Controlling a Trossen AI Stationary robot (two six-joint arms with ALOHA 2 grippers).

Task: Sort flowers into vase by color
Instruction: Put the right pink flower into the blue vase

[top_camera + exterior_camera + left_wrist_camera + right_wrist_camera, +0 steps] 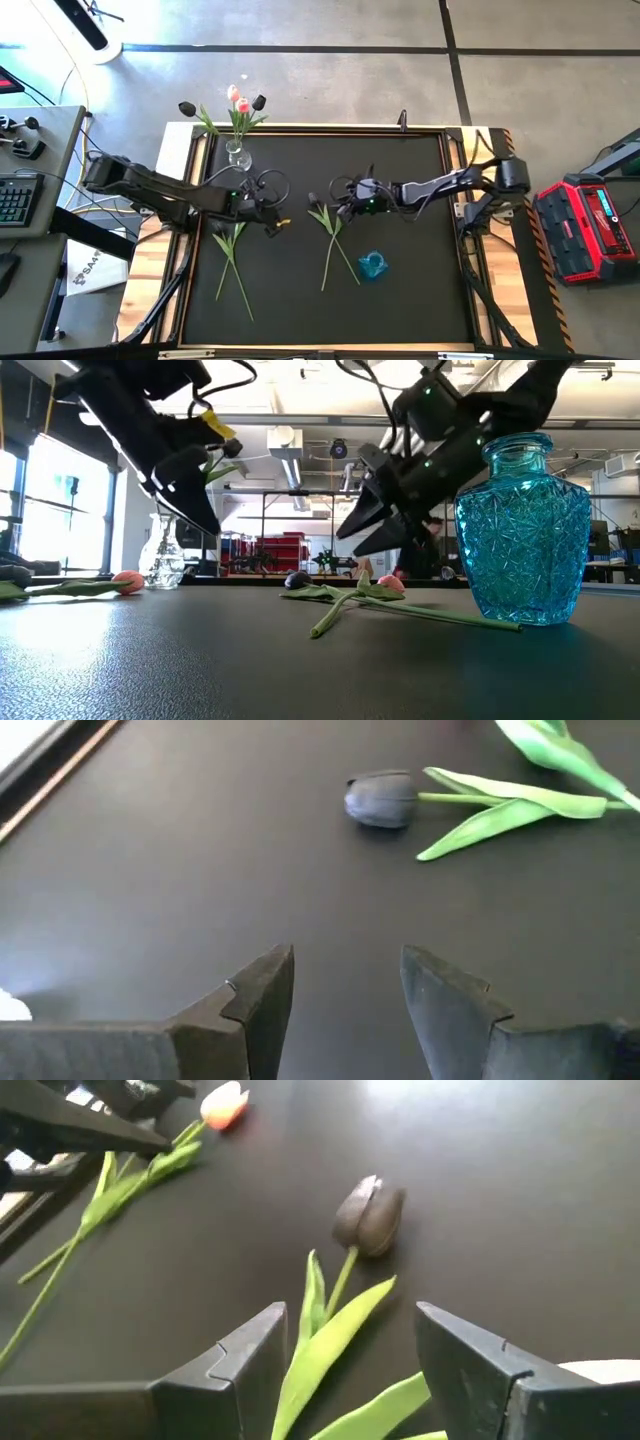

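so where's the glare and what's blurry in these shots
Low view: bright window light on one side silhouettes both arms; sheen on the black table; blue vase sharp, the room behind soft. Left wrist view: pale glare across the mat, dark tulip head slightly soft. Right wrist view: own fingers blurred, the leaf between them soft.

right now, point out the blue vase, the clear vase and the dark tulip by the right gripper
blue vase [527, 530] low view, middle of body
clear vase [238, 157] high view, glass base
dark tulip [368, 1215] right wrist view, head
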